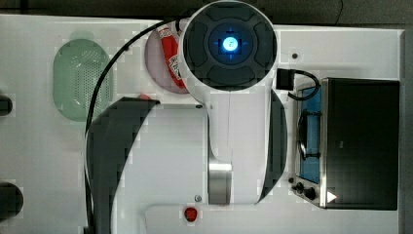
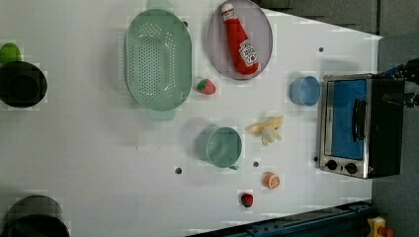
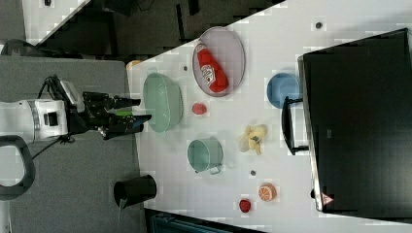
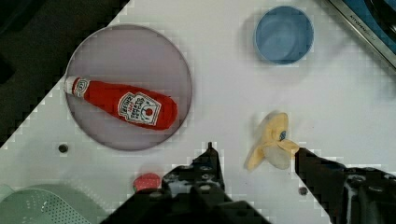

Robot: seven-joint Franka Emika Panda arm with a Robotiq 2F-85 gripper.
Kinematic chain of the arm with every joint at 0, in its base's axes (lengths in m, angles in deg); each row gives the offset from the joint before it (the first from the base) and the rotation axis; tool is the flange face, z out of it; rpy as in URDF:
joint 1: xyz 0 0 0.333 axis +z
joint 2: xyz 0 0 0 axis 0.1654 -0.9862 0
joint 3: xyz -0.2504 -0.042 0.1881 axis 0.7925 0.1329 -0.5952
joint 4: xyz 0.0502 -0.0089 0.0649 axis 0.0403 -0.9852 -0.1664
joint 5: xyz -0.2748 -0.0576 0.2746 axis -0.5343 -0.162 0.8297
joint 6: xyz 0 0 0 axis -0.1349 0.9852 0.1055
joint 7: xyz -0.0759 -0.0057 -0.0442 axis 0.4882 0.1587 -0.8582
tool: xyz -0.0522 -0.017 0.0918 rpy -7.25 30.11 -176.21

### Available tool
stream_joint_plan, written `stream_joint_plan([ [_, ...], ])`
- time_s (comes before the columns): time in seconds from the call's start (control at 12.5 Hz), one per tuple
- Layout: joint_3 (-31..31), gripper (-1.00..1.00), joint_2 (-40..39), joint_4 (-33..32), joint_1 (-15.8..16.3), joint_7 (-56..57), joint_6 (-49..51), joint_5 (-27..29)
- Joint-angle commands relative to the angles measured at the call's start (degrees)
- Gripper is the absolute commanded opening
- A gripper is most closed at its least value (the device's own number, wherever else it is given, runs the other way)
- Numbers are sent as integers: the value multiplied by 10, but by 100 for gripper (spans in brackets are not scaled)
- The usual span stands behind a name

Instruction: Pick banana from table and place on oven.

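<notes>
- Pincer (image 4: 254, 156) spread wide, empty, touching nothing, raised well above the desk (image 2: 99, 163) with the banana (image 4: 272, 144) seen between its fingers, apparently lining up for the pick.
- Banana lying on the desk near the oven (image 2: 363, 126), beside its glass door, peel strips splayed.
- Oven top black, flat, bare.

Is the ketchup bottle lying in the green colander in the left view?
No, the ketchup bottle lies on the pale round plate, to the left view's right of the green colander.
</notes>
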Motion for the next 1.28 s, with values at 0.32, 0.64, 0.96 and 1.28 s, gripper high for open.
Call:
stream_joint_plan([
  [0.32,25,100,215,-147,-19,-9,79,-4],
  [0.64,24,100,181,-170,-19,-9,50,-4],
  [0.96,23,100,126,-235,-18,-9,-61,-4],
  [1.28,20,100,63,-311,-18,-9,-221,-4],
])
